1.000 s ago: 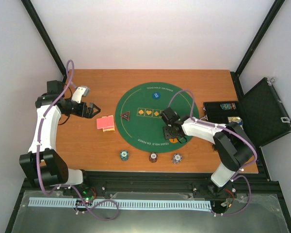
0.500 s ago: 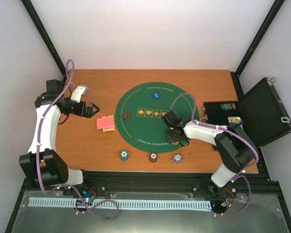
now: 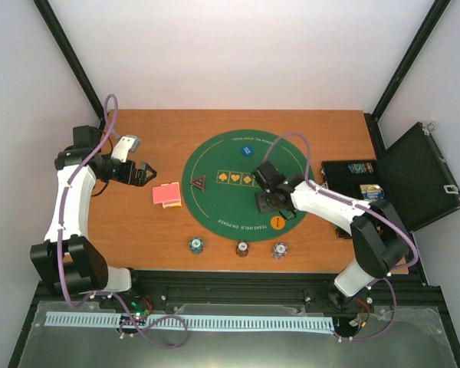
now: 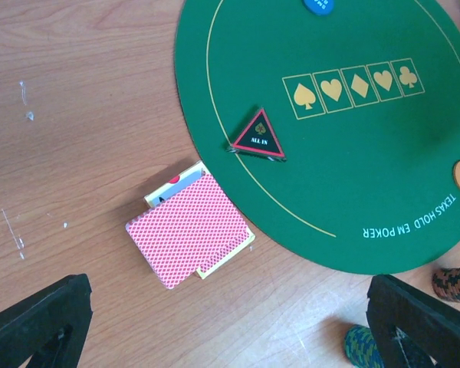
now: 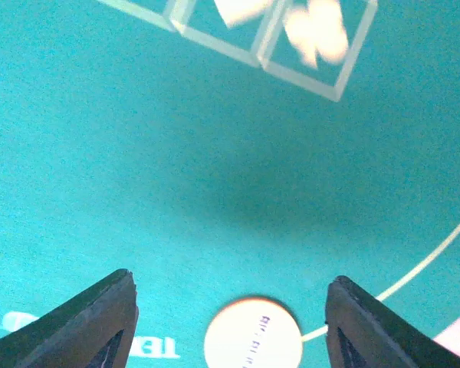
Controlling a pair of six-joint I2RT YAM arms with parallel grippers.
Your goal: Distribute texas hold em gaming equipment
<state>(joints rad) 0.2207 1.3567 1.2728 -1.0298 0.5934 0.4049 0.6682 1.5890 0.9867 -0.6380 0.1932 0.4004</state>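
While the right gripper (image 3: 267, 201) is held over the green mat (image 3: 215, 165) with its jaws spread apart and nothing in them, the orange disc (image 3: 277, 222) is seen lying flat by the mat's near edge. The left gripper (image 3: 146, 172) is held over the table's (image 3: 322, 130) left side, jaws spread wide and empty. The red cards (image 3: 167, 195) are stacked just off the mat's left edge, and three chip stacks (image 3: 243, 248) are lined along the table's near edge

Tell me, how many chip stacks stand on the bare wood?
3, in a row off the mat's near edge: bluish stack left, dark stack middle, pale stack right. More may hide in the case.
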